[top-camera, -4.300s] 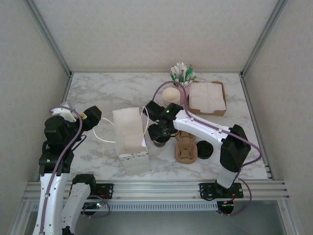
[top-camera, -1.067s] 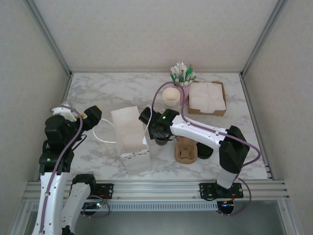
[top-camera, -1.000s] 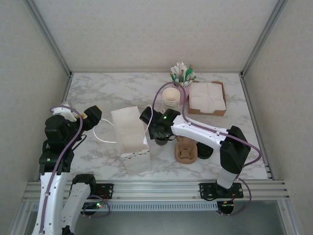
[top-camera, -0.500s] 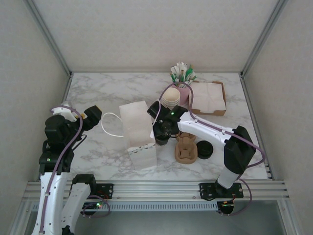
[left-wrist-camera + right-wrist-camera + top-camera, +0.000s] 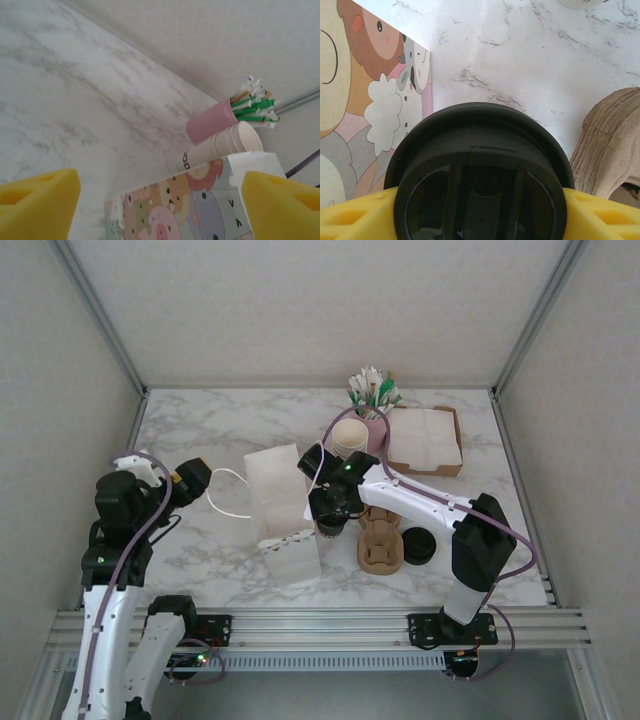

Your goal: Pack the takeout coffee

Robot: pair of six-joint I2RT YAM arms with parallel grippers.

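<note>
Marble table point(image 5: 200, 425); left pincer point(image 5: 160, 202) gapes empty; right pincer point(image 5: 480, 215) clamps black-lidded coffee cup point(image 5: 480, 150) beside white bag point(image 5: 278, 495)

Marble table point(image 5: 200, 430), white with grey veins, walled on three sides.
- White paper bag point(image 5: 278, 495) left of centre, cartoon animals printed on side.
- Back, right of centre: stack of cream cups point(image 5: 350, 436), pink cup of green-and-white sticks point(image 5: 377, 432) just beside it, then cardboard tray point(image 5: 455, 445) of white napkins point(image 5: 424, 436).
- Brown pulp carrier point(image 5: 380, 545) right of bag, near front.
- Black round lid point(image 5: 418, 546) just beside carrier, on its right.
</note>
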